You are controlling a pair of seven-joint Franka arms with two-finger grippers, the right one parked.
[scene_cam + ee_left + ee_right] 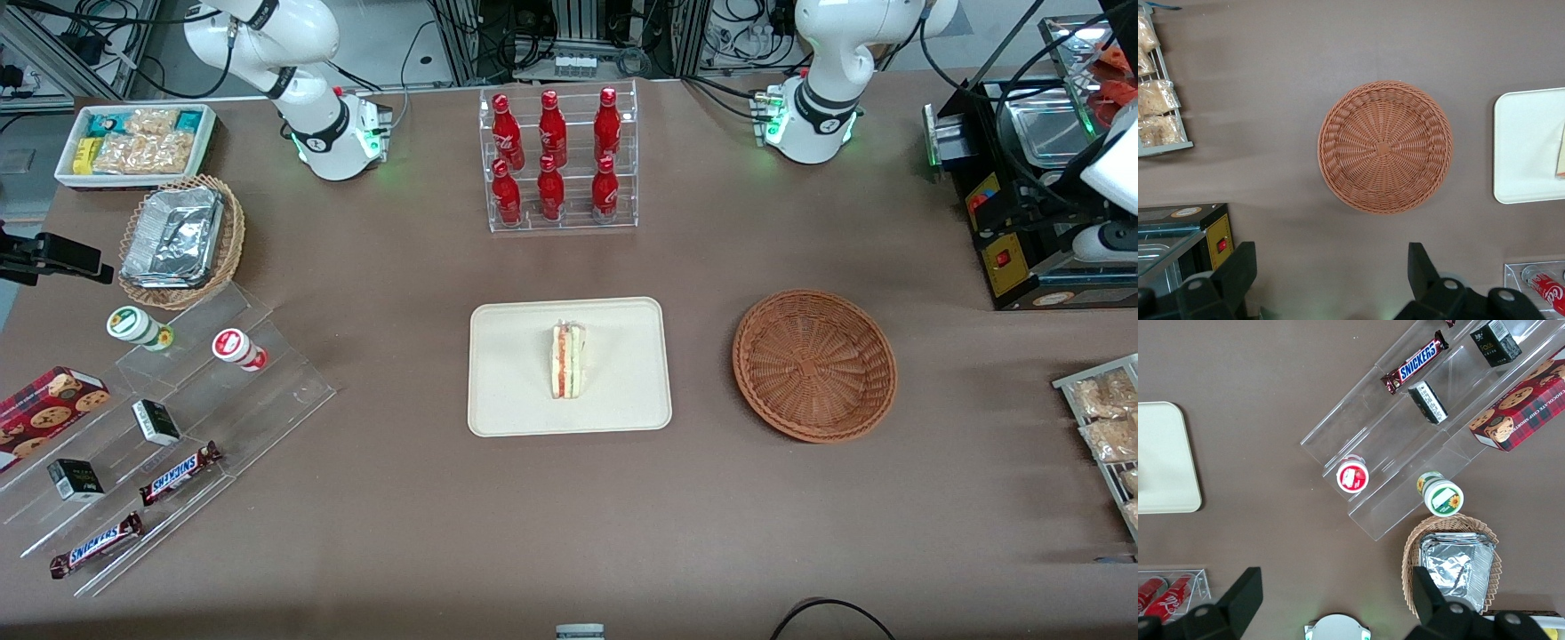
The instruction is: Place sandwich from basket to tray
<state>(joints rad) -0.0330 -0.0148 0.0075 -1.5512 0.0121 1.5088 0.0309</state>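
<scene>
Brown counter (569,533) carries everything, and the reddish-brown wicker basket (814,364) serves as the landmark. White and bent at the elbow, the working left arm (836,53) rises from its base, which stands farther from the front camera than the basket, and leaves the front view at the upper edge, but its wrist end comes back into view at the right edge. Its wrist camera looks straight down on the basket (1385,147), which places the gripper (1331,277) high above the counter, clear of the basket's rim and touching nothing. The jaws stand spread wide apart, released, with only bare counter showing between the two black fingers (1238,267) (nothing is held).

The basket holds nothing; its woven floor shows whole. Beside the basket, toward the parked arm's end of the counter, lies the cream-white tray (498,418), apart from the basket with a strip of counter between them. The sandwich (567,359) rests on the tray near its middle, filling layers facing up, its long edge running toward the front camera. In the wrist view only a sliver of the sandwich (1561,153) shows at the edge of the tray (1525,147).

Farther from the front camera than the basket and tray stands a clear rack of red bottles (556,160)
</scene>
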